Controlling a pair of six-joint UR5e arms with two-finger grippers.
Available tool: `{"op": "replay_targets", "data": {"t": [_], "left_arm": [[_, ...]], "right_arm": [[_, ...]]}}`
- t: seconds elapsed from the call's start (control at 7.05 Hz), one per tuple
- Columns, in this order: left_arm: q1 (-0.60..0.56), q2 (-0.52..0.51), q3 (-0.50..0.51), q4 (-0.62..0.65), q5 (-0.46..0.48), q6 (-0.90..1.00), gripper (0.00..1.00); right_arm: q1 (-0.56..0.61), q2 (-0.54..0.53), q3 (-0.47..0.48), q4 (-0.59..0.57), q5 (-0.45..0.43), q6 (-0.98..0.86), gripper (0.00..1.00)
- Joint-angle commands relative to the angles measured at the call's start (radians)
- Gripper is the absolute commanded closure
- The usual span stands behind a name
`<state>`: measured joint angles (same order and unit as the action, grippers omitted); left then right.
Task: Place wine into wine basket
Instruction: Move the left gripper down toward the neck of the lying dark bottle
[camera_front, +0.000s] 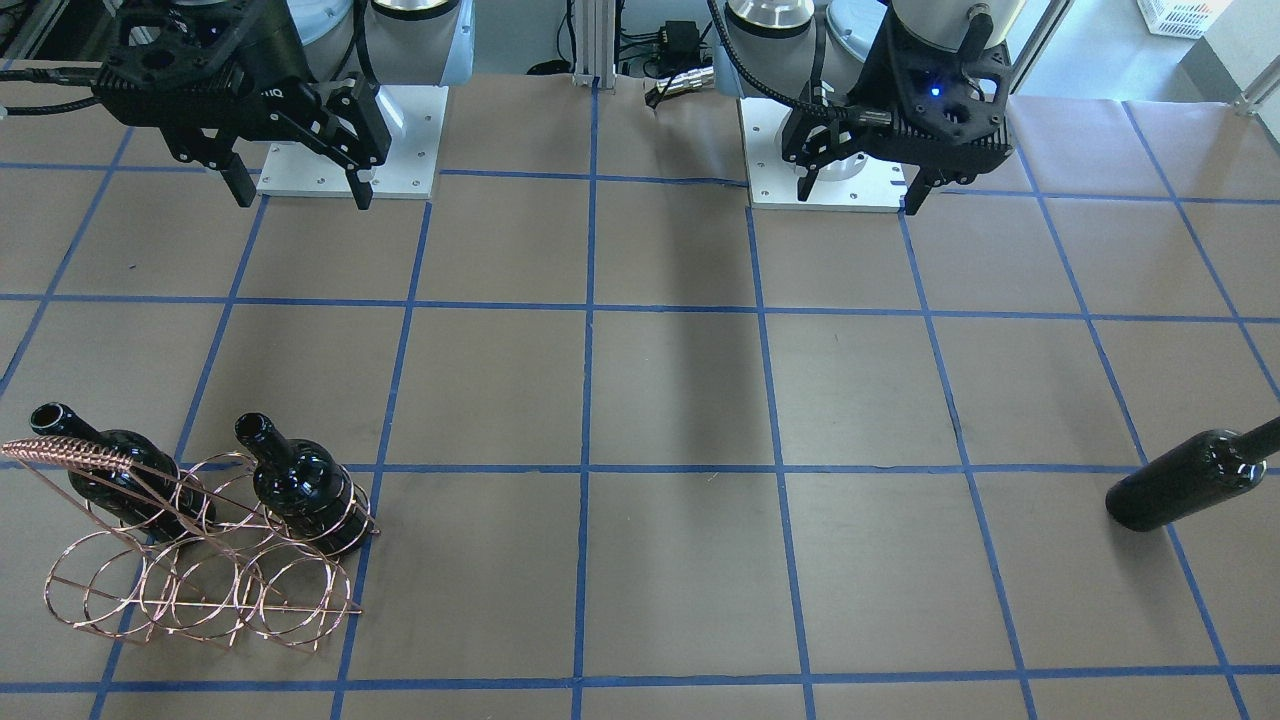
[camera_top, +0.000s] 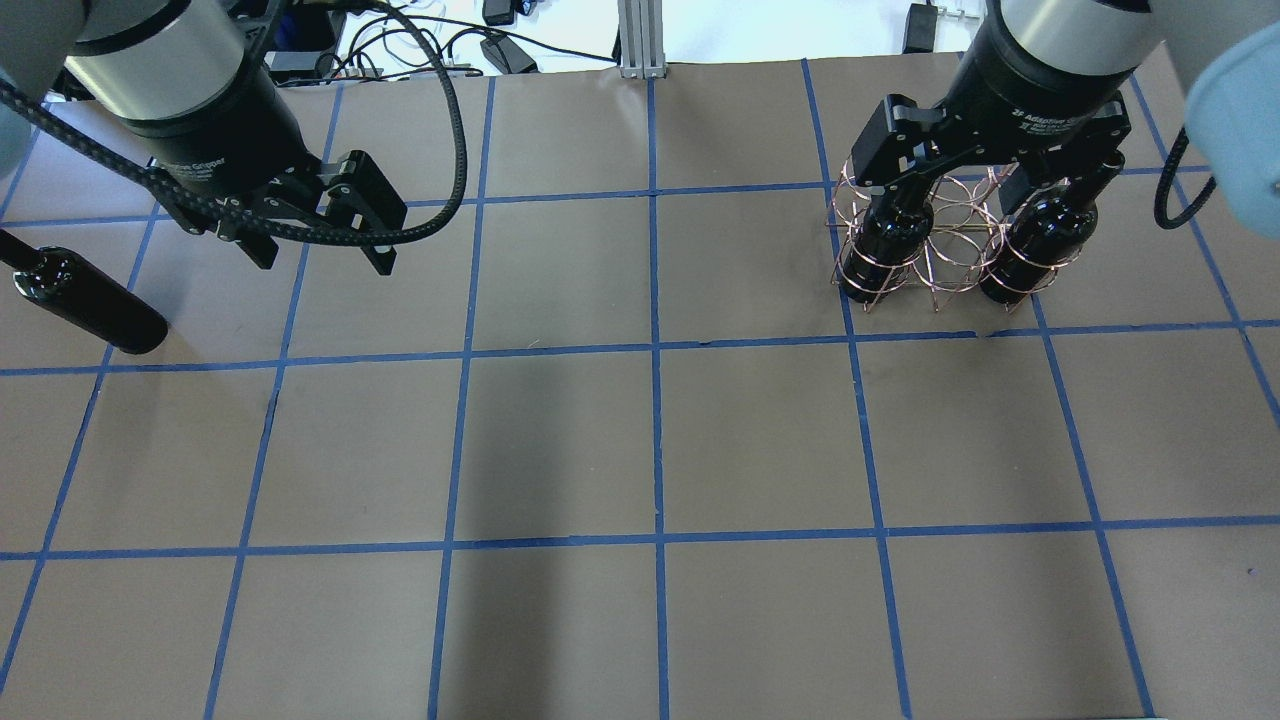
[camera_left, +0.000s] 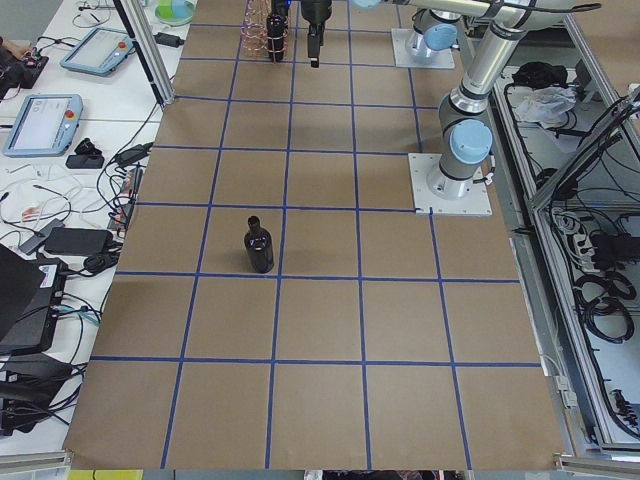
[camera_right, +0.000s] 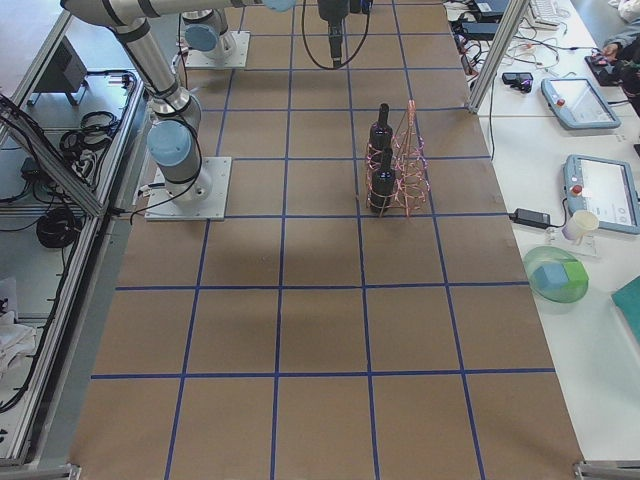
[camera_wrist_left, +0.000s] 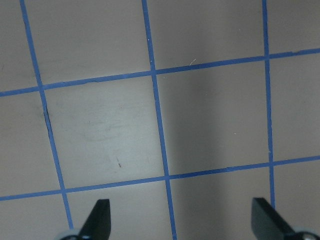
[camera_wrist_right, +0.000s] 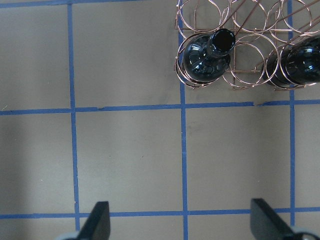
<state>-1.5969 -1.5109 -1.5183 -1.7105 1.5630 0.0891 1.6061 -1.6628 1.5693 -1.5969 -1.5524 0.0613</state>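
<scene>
Bright, even light – sharp focus, soft table shadows

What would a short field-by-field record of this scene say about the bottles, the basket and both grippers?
loose: wine bottle standing upright on the table, robot's left side, apart from the basket
rack: wine basket on the robot's right side
in rack: racked bottle A and racked bottle B, in the end rings of the row nearer the robot; ring between them empty
left gripper: open, empty, above the table
right gripper: open, empty
left to do: one bottle unplaced
</scene>
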Motion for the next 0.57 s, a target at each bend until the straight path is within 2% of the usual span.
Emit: {"op": "replay_targets", "data": {"t": [0.0, 0.43], "left_arm": [[0.005, 0.0, 0.001, 0.011, 0.0, 0.004, 0.0], [0.002, 0.006, 0.001, 0.02, -0.009, 0.0, 0.0]], "right_arm": [[0.0, 0.0, 0.0, 0.0, 0.0, 0.0, 0.0], [0.0, 0.0, 0.0, 0.0, 0.0, 0.0, 0.0]]}}
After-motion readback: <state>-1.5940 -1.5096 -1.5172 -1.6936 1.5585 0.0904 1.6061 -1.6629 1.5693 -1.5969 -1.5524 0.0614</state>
